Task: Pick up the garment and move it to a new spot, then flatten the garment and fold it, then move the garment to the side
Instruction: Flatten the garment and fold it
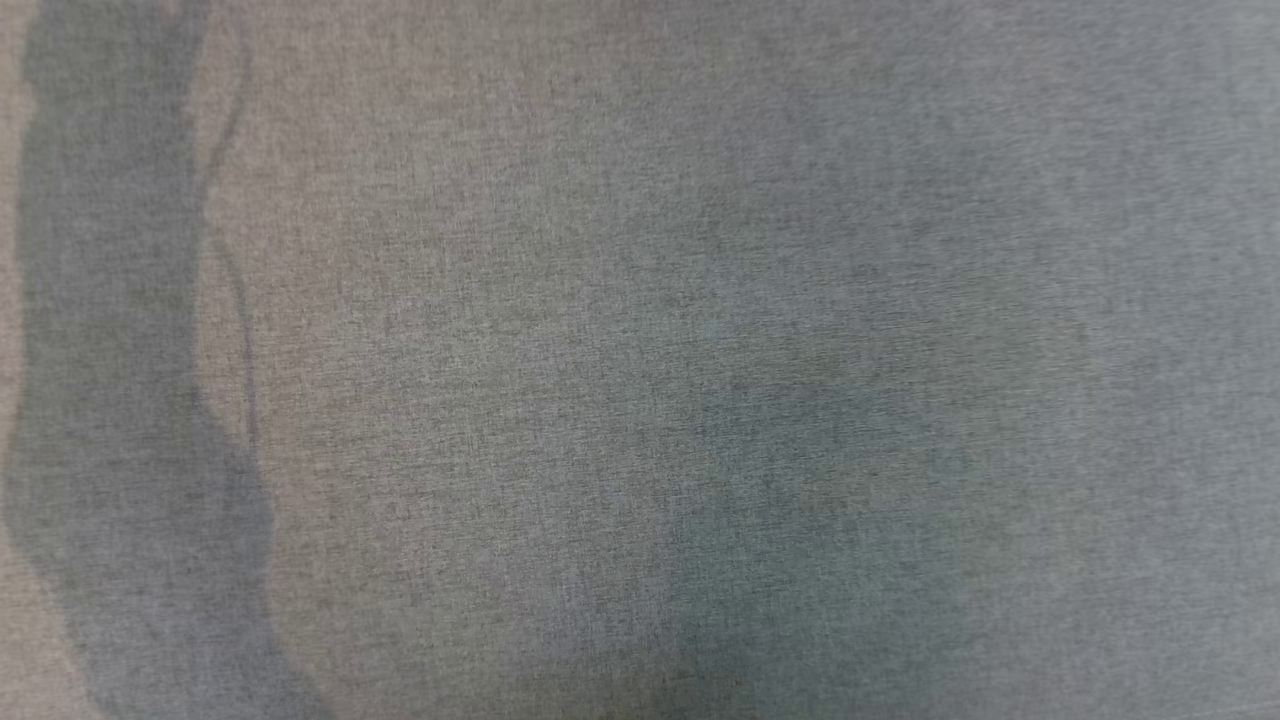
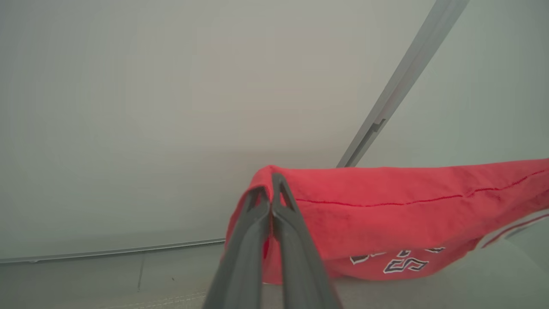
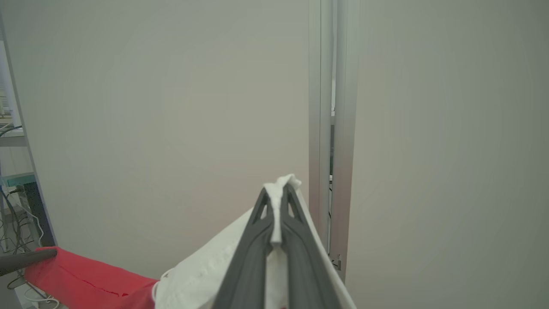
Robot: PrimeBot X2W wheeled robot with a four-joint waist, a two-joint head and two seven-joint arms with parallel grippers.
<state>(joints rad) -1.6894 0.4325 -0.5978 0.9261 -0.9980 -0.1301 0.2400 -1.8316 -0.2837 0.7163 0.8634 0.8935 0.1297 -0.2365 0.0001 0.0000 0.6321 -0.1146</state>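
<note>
Pale wall panels (image 2: pixel 128 107) behind everything, w/ a metal strip (image 2: pixel 403 81) running up between them. Under the head camera, grey woven cloth (image 1: pixel 640 360), prob. the worktop cover, but can't say for sure; darker band down its left side, maybe a shadow.

Garment (image 2: pixel 386 214), red w/ a white section (image 3: pixel 206 274), held up in the air and stretched between both arms. Top hem runs fairly taut, w/ a stitched seam along it. Lower part sags toward the grey surface below; touching it or not, can't tell.

Left fingers (image 2: pixel 274 201) pressed fully together, pinching a red corner of the hem, cloth wrapped over the tips. Right fingers (image 3: pixel 285 223) likewise clamped tight, w/ a thin fold of white cloth sticking out past the tips. Looks like opposite ends of the same edge.

White-and-black lettering (image 2: pixel 403 262) low on the red side, partly folded under, not readable.

Step in hand, by the look of it: the carry to a new spot, garment lifted and spread, nothing laid flat yet. Fold and shift to the side not yet begun.

Next move prob. calls for lowering both arms together, keeping the edge taut so the cloth lands w/o bunching, letting the hanging part touch down first, then dragging out flat before letting go. Risk: the thin white pinch slipping if pulled too hard.
</note>
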